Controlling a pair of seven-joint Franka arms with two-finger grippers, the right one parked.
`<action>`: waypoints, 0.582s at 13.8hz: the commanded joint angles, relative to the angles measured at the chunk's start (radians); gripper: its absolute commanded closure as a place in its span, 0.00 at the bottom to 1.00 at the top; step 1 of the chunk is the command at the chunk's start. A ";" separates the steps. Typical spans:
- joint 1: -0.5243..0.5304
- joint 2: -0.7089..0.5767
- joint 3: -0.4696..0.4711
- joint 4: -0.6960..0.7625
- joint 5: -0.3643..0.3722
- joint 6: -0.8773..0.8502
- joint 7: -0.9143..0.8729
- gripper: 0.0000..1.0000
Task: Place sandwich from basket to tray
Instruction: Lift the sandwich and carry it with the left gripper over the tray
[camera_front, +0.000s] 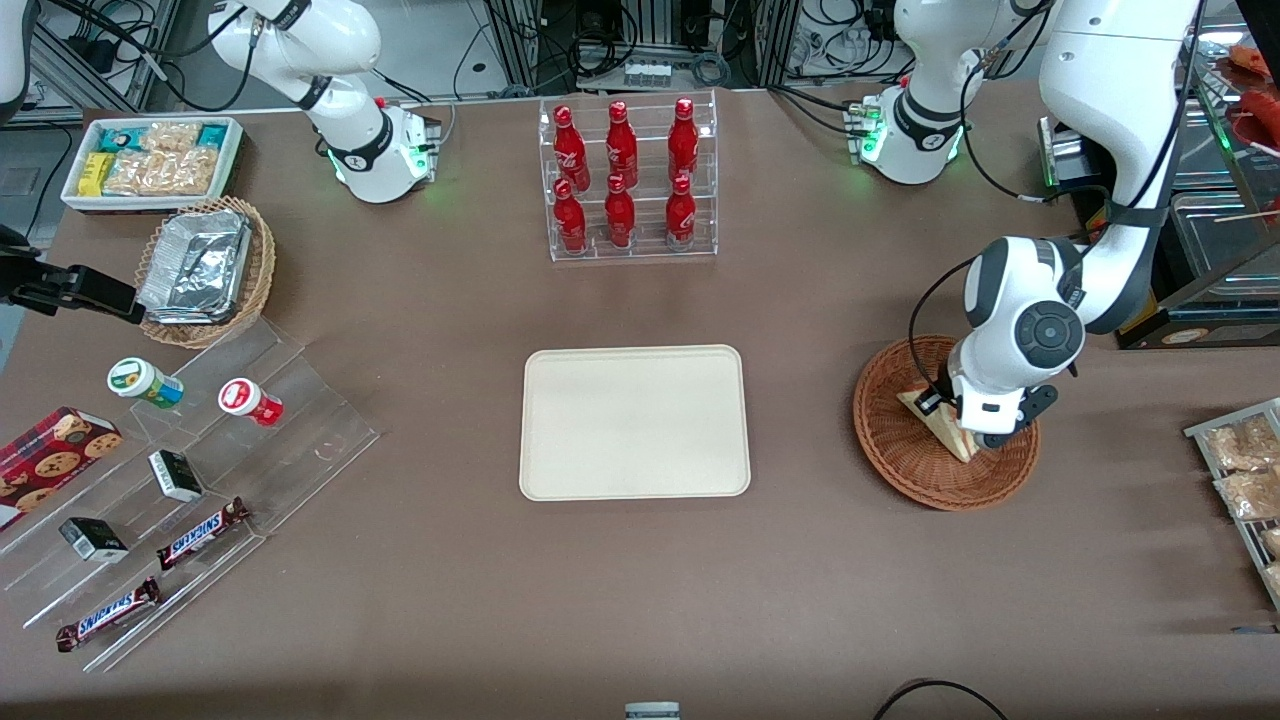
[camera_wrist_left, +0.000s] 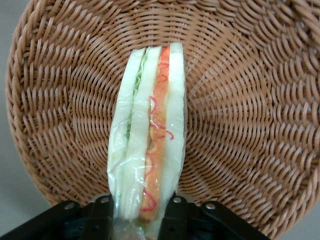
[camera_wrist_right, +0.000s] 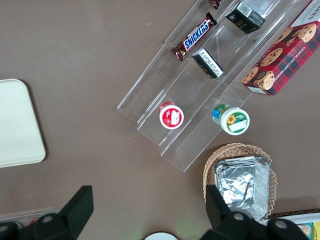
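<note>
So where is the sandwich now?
The sandwich stands on edge in the basket, toward the working arm's end of the table, with the end effector shut on it.

Brown table (camera_front: 450, 600), cables and metal framing above its upper edge

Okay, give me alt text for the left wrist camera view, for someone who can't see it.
A wrapped sandwich stands on edge in a round woven basket, its bread and red filling facing the camera. The gripper has a finger on each side of its near end.
</note>
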 joint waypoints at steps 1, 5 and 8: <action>-0.012 -0.010 0.002 0.083 0.044 -0.126 -0.009 1.00; -0.089 -0.021 0.000 0.205 0.056 -0.292 -0.001 1.00; -0.181 -0.020 0.000 0.254 0.053 -0.331 0.031 1.00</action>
